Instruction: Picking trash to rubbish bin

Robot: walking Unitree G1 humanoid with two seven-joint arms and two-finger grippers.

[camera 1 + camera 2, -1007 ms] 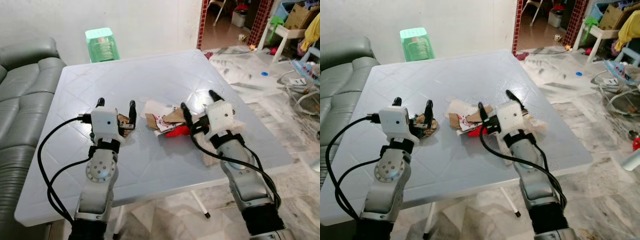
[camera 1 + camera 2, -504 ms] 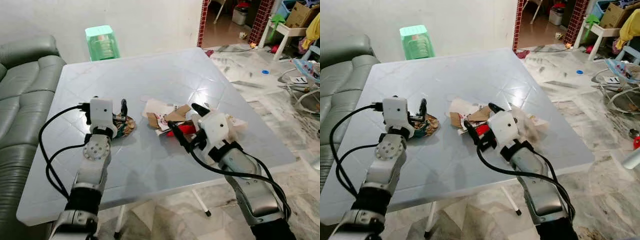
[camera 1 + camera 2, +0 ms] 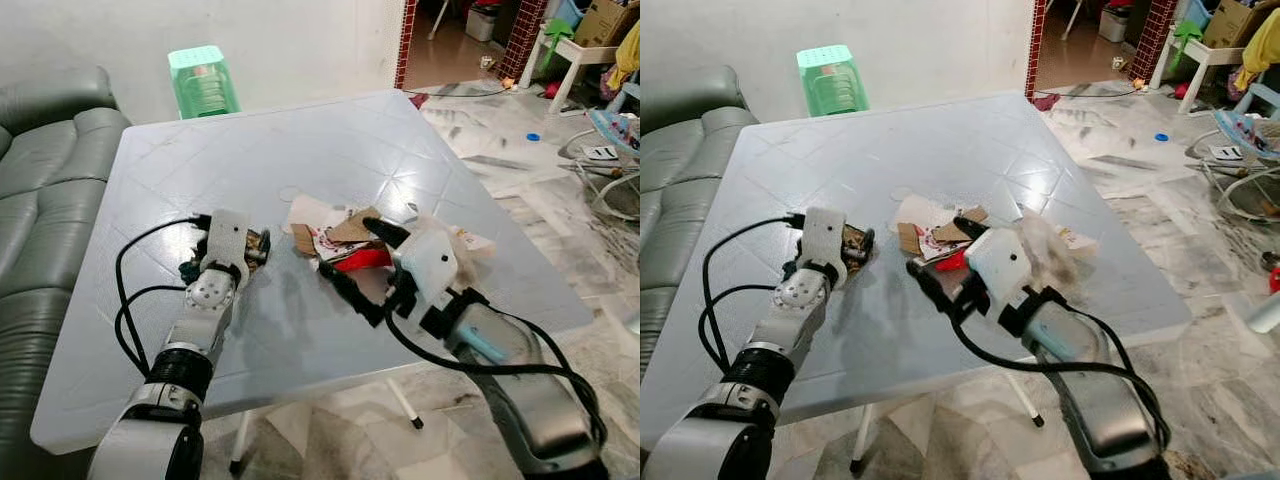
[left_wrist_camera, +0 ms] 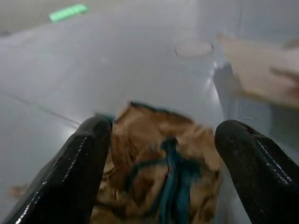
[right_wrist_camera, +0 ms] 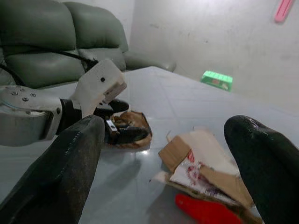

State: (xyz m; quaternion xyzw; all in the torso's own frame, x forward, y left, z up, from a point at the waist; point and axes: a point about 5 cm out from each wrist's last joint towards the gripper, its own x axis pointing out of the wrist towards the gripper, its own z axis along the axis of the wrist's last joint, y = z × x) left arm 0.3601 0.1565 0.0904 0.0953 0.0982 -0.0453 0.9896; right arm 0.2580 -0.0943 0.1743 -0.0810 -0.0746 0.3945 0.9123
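Two tools: our left tool (image 4: 159, 154), fingers spread, straddles a crumpled brown wrapper (image 4: 159, 175); the head view adds our right tool (image 3: 352, 262), spread over torn cardboard (image 3: 345, 230) mid-frame on the glossy desk (image 3: 300, 140).

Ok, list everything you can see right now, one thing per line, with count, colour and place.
table: one, pale grey-white, in front of the robot.
crumpled wrapper: one, brown with teal print, on the table between the left gripper's fingers.
cardboard scraps: a small pile, brown and white with red print, mid-table.
red scrap: one, red, at the near edge of that pile.
tissue: one wad, white, on the table behind the right gripper.
sofa: one, grey-green, left of the table.
stool: one, mint green, beyond the table by the wall.
left gripper: black fingers, open around the wrapper.
right gripper: black fingers, open, by the pile.
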